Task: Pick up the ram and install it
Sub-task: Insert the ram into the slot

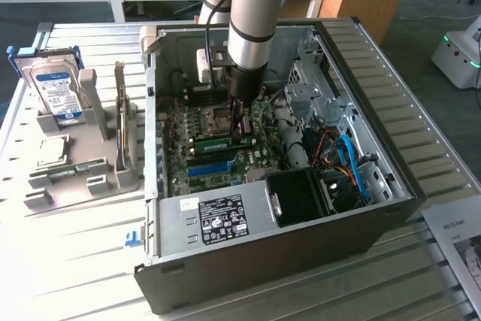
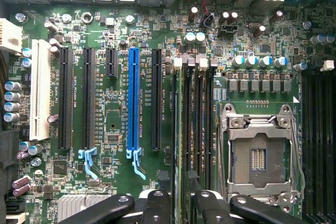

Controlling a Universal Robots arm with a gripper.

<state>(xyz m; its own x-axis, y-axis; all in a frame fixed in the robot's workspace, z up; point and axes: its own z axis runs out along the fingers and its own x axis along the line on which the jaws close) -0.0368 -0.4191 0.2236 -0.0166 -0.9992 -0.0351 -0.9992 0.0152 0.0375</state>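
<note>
claw (image 2: 182,205) sits low inside the computer case (image 1: 376,110), jaws parted a little, straddling the ram (image 2: 184,129) without clamping it, holding nothing. ram stands on edge in a slot beside the cpu socket (image 2: 260,156). good seating likely needs straight, even downward pressure and both end clips snapped; clips unclear.

- On the worktop (image 1: 75,261): computer case (image 1: 391,133).
- At 9 o'clock of the case in the exterior view, just beside it: rack (image 1: 98,178).
- Standing in the rack: hard drive (image 1: 52,88) at 11 o'clock, spare stick (image 1: 120,122) at 6 o'clock.
- Inside the case, on the motherboard (image 1: 176,148): ram (image 1: 213,143) in a slot, with CPU socket (image 1: 214,119) at 12 o'clock and long card slot (image 1: 210,167) at 6 o'clock.
- Above the ram's 3 o'clock end: claw (image 1: 242,127), straddling it.
</note>
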